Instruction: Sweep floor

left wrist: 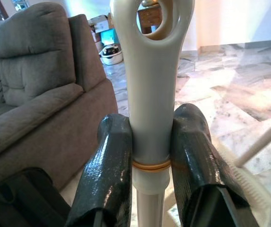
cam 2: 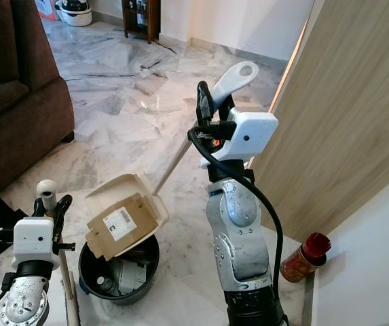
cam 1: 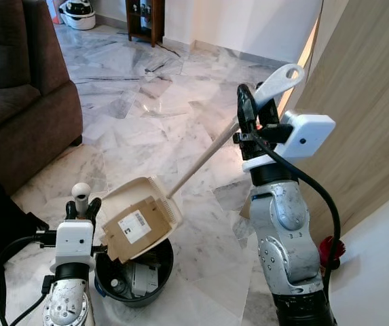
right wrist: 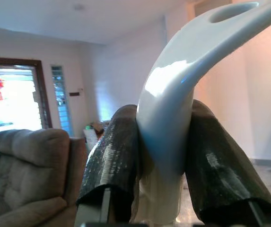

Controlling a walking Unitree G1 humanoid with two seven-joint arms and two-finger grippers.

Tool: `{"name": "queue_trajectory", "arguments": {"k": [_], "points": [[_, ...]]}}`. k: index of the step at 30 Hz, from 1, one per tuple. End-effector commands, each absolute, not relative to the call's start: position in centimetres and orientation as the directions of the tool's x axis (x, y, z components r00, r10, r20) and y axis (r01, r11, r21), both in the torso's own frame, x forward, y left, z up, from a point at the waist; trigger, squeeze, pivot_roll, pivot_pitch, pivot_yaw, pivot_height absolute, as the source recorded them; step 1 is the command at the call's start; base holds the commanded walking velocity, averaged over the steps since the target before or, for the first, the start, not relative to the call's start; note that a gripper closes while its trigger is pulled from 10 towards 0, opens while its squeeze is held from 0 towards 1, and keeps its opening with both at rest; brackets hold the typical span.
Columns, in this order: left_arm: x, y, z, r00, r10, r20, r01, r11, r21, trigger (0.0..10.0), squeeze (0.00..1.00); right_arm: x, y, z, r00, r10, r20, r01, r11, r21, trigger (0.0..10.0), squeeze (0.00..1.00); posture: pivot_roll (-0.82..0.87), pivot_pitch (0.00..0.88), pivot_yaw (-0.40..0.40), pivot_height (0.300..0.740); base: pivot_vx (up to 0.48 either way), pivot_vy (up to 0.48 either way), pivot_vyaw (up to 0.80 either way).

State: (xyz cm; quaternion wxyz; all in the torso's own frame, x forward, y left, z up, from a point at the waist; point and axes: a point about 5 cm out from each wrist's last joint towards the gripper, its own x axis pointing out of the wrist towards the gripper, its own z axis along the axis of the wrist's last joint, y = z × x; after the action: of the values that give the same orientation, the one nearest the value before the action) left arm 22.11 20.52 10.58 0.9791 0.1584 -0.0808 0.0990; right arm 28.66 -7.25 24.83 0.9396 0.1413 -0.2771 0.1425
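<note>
The black bin (cam 1: 134, 275) on the marble floor (cam 1: 146, 115) serves as reference. The dustpan (cam 1: 140, 216) is tipped directly above the bin's mouth, its open tray facing up and its lip sloping down toward the bin, with a flattened piece of cardboard (cam 1: 137, 231) bearing a white label lying in the tray, its lower edge overhanging the bin rim. Other refuse already sits inside the bin. The dustpan's long handle (cam 1: 208, 153) runs up and away from the bin toward the robot's right, ending in a looped grip held by the right gripper (cam 1: 256, 112), well above and to the right of the bin. In the right wrist view the two black fingers (right wrist: 114, 156) are clamped tight on that grip with no gap visible. The left gripper (cam 1: 82, 210) stands just beside the bin on its left, fingers (left wrist: 109, 165) closed firmly on the upright broom handle (left wrist: 152, 94) below its looped end; the broom head cannot be seen. Judgement: the step in hand is emptying the pan, and it turns on the cardboard sliding down the tray's slope into the bin. The right arm controls that tilt; the left, though nearer the bin, is occupied with the broom. The cardboard looks wide relative to the bin mouth and may catch on the rim. A brown sofa (cam 1: 17, 88) stands beyond the bin to its left.
</note>
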Motion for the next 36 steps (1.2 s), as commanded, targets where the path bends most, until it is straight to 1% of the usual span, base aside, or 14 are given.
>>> {"name": "queue_trajectory", "arguments": {"k": [1,3,4,6,9,15,17,20,24,27,29,32,36], "points": [[22.2,20.1,11.8,0.958,0.148,0.247,-0.221,0.927,0.302,10.0,0.00,27.2,-7.1,27.0,0.713,0.200,0.672,-0.409,0.897,0.166,10.0,0.00,0.21,0.096,-0.090,0.740,0.000,0.000,0.00],[22.3,20.1,11.8,0.958,0.148,0.246,-0.221,0.928,0.301,10.0,0.00,26.5,-6.5,27.1,0.673,0.253,0.695,-0.463,0.877,0.129,10.0,0.00,0.21,0.096,-0.090,0.740,0.000,0.000,0.00],[22.3,20.1,11.8,0.958,0.148,0.246,-0.221,0.928,0.301,10.0,0.00,26.5,-6.5,27.1,0.673,0.253,0.695,-0.463,0.877,0.129,10.0,0.00,0.21,0.096,-0.090,0.740,0.000,0.000,0.00],[22.3,20.1,11.8,0.958,0.149,0.247,-0.222,0.927,0.301,10.0,0.00,26.1,-6.1,27.2,0.639,0.305,0.706,-0.502,0.861,0.083,10.0,0.00,0.21,0.097,-0.089,0.740,0.000,0.000,0.00],[22.3,20.1,11.8,0.957,0.150,0.247,-0.223,0.927,0.302,10.0,0.00,25.9,-6.0,27.2,0.630,0.322,0.707,-0.505,0.861,0.057,10.0,0.00,0.21,0.098,-0.089,0.740,0.000,0.000,0.00],[22.2,20.1,11.8,0.957,0.150,0.249,-0.224,0.926,0.302,10.0,0.00,25.9,-6.1,27.2,0.623,0.322,0.713,-0.497,0.867,0.043,10.0,0.00,0.21,0.098,-0.088,0.740,0.000,0.000,0.00],[22.2,20.1,11.8,0.956,0.151,0.250,-0.225,0.926,0.302,10.0,0.00,25.6,-5.8,27.3,0.599,0.343,0.723,-0.497,0.868,0.000,10.0,0.00,0.21,0.098,-0.088,0.740,0.000,0.000,0.00],[22.2,20.1,11.8,0.957,0.151,0.250,-0.225,0.926,0.303,10.0,0.00,25.5,-5.6,27.2,0.590,0.363,0.721,-0.495,0.868,-0.032,10.0,0.00,0.21,0.099,-0.089,0.740,0.000,0.000,0.00],[22.2,20.0,11.8,0.957,0.150,0.250,-0.225,0.926,0.304,10.0,0.00,25.3,-5.2,27.3,0.564,0.391,0.727,-0.463,0.879,-0.114,10.0,0.00,0.21,0.101,-0.089,0.740,0.000,0.000,0.00],[22.2,20.0,11.8,0.957,0.150,0.250,-0.225,0.925,0.305,10.0,0.00,25.2,-5.1,27.3,0.553,0.398,0.732,-0.451,0.882,-0.138,10.0,0.00,0.21,0.101,-0.089,0.740,0.000,0.000,0.00],[22.2,20.0,11.8,0.956,0.150,0.250,-0.225,0.925,0.305,10.0,0.00,25.1,-5.1,27.5,0.537,0.405,0.740,-0.430,0.886,-0.173,10.0,0.00,0.21,0.101,-0.090,0.740,0.000,0.000,0.00],[22.2,20.0,11.8,0.957,0.149,0.250,-0.224,0.926,0.305,10.0,0.00,24.7,-4.6,27.5,0.500,0.452,0.739,-0.420,0.873,-0.249,10.0,0.00,0.21,0.100,-0.089,0.740,0.000,0.000,0.00],[22.3,20.0,11.7,0.957,0.148,0.250,-0.223,0.926,0.304,10.0,0.00,24.4,-4.3,27.4,0.487,0.469,0.737,-0.423,0.865,-0.270,10.0,0.00,0.21,0.100,-0.091,0.740,0.000,0.000,0.00]]}}
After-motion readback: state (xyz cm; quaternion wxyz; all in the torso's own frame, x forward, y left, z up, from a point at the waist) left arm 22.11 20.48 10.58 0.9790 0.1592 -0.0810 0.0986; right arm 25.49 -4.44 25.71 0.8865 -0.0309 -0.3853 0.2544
